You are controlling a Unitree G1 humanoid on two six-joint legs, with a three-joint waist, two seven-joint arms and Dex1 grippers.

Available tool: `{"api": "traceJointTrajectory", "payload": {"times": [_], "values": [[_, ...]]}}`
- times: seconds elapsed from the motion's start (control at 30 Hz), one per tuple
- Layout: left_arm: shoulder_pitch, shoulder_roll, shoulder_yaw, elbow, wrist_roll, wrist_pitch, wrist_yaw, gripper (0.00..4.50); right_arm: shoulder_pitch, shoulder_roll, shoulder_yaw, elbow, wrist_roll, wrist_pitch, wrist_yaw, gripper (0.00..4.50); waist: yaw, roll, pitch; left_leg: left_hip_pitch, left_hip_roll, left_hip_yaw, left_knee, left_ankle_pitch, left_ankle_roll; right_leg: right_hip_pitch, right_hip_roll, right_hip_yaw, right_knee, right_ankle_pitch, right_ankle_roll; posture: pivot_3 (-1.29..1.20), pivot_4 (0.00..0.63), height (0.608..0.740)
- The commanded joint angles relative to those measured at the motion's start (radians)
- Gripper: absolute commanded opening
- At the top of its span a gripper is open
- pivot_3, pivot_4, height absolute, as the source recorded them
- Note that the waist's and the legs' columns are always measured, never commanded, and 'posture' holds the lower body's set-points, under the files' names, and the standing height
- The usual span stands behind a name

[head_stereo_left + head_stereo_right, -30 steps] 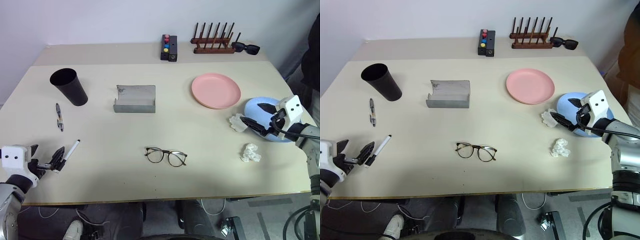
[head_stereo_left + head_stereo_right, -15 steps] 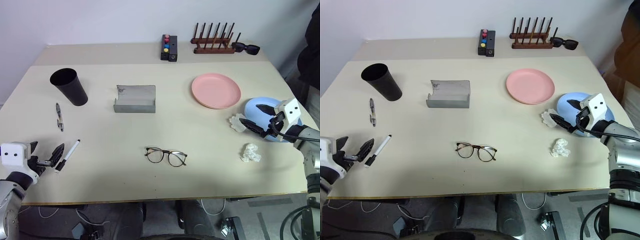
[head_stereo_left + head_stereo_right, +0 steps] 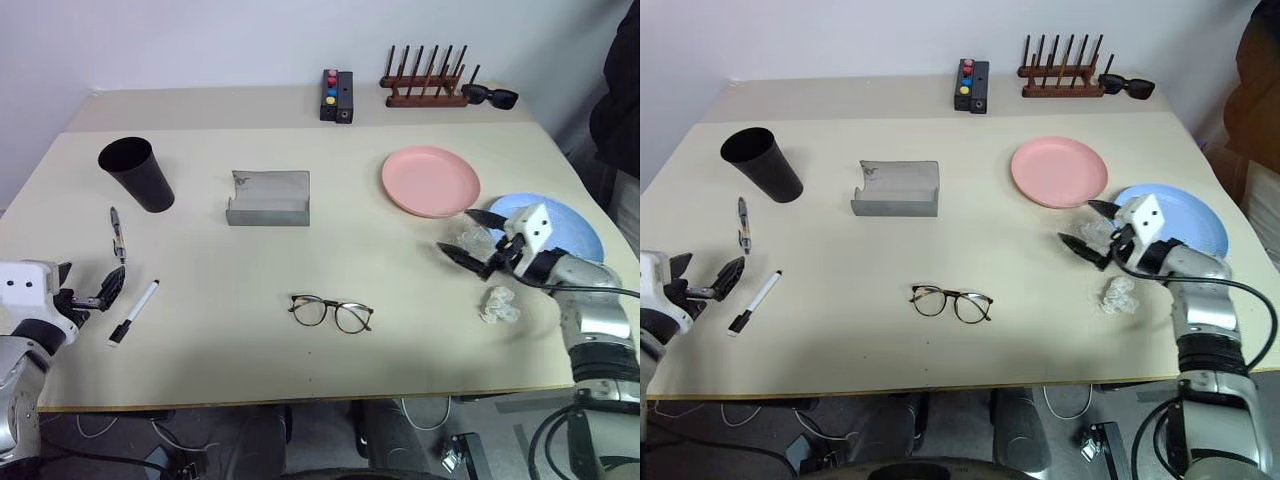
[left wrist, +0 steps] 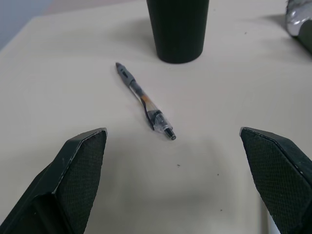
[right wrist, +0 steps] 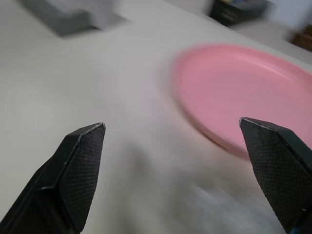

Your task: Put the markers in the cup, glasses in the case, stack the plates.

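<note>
Both grippers stand wide open and empty. The left gripper (image 3: 88,296) hovers between the white marker (image 3: 134,312) and grey pen (image 3: 118,232) on the bench; closing off-centre could roll either away. The right gripper (image 3: 474,240), beside the pink plate (image 3: 430,181), may snag the tissue (image 3: 497,305).

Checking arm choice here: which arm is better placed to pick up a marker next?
Left. Its open gripper sits by the white marker and the grey pen; the right gripper is far across the table.
</note>
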Motion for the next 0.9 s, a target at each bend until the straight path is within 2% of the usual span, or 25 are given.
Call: {"api": "traceJointTrajectory", "payload": {"times": [0.03, 0.2, 0.3, 0.4, 0.63, 0.9], "values": [[-0.064, 0.016, -0.018, -0.037, 0.020, 0.064, 0.074, 4.47, 0.000, 0.052, 0.070, -0.207, 0.015, 0.080, -0.036, 4.50, 0.001, 0.000, 0.000, 0.000, 0.000, 0.000, 0.000, 0.000, 0.000, 0.000, 0.000, 0.000, 0.000, 0.000, 0.000, 0.00, 0.150, 0.740], [-0.204, -0.006, -0.055, -0.058, 0.018, 0.227, 0.217, 4.47, -0.036, 0.158, 0.217, -0.464, -0.006, 0.294, -0.149, 4.50, 0.001, 0.000, 0.000, 0.000, 0.000, -0.002, 0.001, 0.000, 0.000, 0.000, 0.001, 0.000, 0.003, 0.000, 0.000, 0.00, 0.150, 0.740], [-0.343, -0.022, -0.043, 0.007, 0.013, 0.370, 0.339, 4.47, -0.049, 0.221, 0.306, -0.576, -0.009, 0.410, -0.205, 4.50, 0.003, -0.001, -0.001, 0.000, 0.000, -0.002, 0.001, 0.000, 0.000, 0.000, 0.000, 0.000, 0.003, 0.002, 0.004, 0.00, 0.150, 0.740], [-0.444, -0.013, -0.063, 0.080, 0.029, 0.436, 0.385, 4.47, -0.051, 0.271, 0.358, -0.618, -0.026, 0.458, -0.253, 4.50, 0.003, -0.001, -0.001, 0.000, 0.000, -0.004, 0.001, 0.000, -0.001, 0.000, 0.001, -0.002, 0.003, 0.002, 0.004, 0.00, 0.150, 0.740], [-0.656, -0.019, -0.123, 0.272, 0.081, 0.454, 0.443, 4.47, -0.021, 0.338, 0.384, -0.666, -0.012, 0.504, -0.327, 4.50, 0.004, -0.002, -0.001, 0.000, -0.001, -0.004, 0.001, 0.001, -0.001, -0.001, 0.001, -0.002, 0.003, 0.002, 0.004, 0.00, 0.150, 0.740], [-0.938, -0.035, -0.120, 0.623, 0.117, 0.503, 0.571, 4.47, 0.000, 0.346, 0.369, -0.681, -0.001, 0.512, -0.345, 4.50, -0.001, -0.003, -0.001, 0.000, -0.001, -0.004, 0.001, 0.001, -0.002, -0.001, 0.001, -0.002, 0.003, 0.003, 0.006, 0.00, 0.150, 0.740]]}}
